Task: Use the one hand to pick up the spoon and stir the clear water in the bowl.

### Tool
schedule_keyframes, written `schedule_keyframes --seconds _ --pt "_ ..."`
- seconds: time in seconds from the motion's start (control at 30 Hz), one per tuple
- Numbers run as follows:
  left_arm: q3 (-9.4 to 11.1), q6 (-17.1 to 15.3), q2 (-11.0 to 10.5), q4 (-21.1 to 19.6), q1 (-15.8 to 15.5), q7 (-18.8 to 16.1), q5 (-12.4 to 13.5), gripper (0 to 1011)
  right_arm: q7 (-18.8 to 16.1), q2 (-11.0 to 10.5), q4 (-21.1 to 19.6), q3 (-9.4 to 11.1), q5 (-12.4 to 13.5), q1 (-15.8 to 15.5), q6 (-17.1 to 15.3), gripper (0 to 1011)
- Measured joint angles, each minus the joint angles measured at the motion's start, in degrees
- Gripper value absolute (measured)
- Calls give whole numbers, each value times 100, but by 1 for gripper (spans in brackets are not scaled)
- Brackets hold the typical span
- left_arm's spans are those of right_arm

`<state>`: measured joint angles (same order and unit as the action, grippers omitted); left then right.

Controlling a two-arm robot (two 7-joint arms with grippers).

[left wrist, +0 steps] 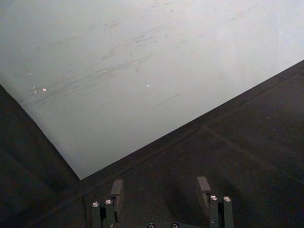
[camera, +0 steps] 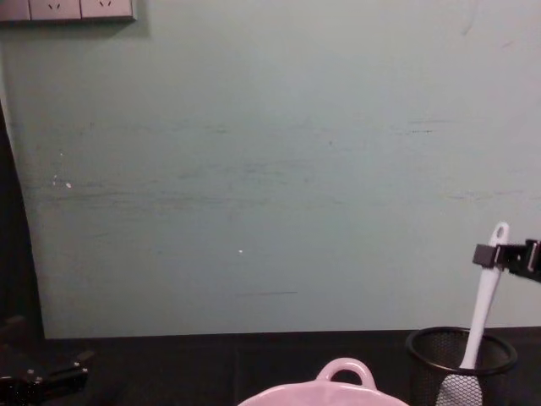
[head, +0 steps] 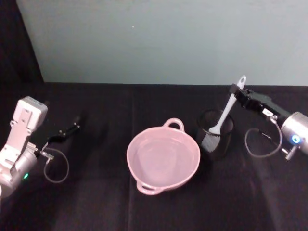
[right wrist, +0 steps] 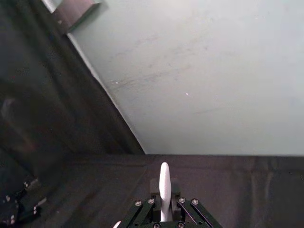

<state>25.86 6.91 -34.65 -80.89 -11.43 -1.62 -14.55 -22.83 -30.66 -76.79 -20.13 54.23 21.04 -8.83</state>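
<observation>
The white spoon (head: 225, 114) stands tilted in a black wire-mesh cup (head: 215, 139), with its flat blade down inside the cup. My right gripper (head: 235, 90) is shut on the upper handle just below the hole at its end; the handle tip (right wrist: 164, 180) rises between the jaws. In the chest view the spoon (camera: 485, 298) leans out of the cup (camera: 461, 359), with the right gripper (camera: 492, 255) at the right edge. The pale pink bowl (head: 144, 136) sits mid-table, just left of the cup, with its loop handle (camera: 344, 370) facing away. My left gripper (head: 74, 126) is parked open at far left.
A black cloth covers the table, ending at a pale green wall (head: 168, 38) behind. A cable (head: 257, 144) loops beside my right wrist. Open table lies between the bowl and my left arm (head: 21, 139). The left fingers (left wrist: 116, 190) stand apart above bare cloth.
</observation>
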Motion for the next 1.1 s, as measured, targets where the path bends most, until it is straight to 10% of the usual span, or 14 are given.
schedule_keyframes --seconds 0.57,1.1 --pt "0 0 0 -1 0 0 0 1005 342 -527 -1337 -13 -1072 108 -59 117" --pt "0 0 0 -1 0 0 0 1005 57 -470 -1678 12 -1130 662 -485 117"
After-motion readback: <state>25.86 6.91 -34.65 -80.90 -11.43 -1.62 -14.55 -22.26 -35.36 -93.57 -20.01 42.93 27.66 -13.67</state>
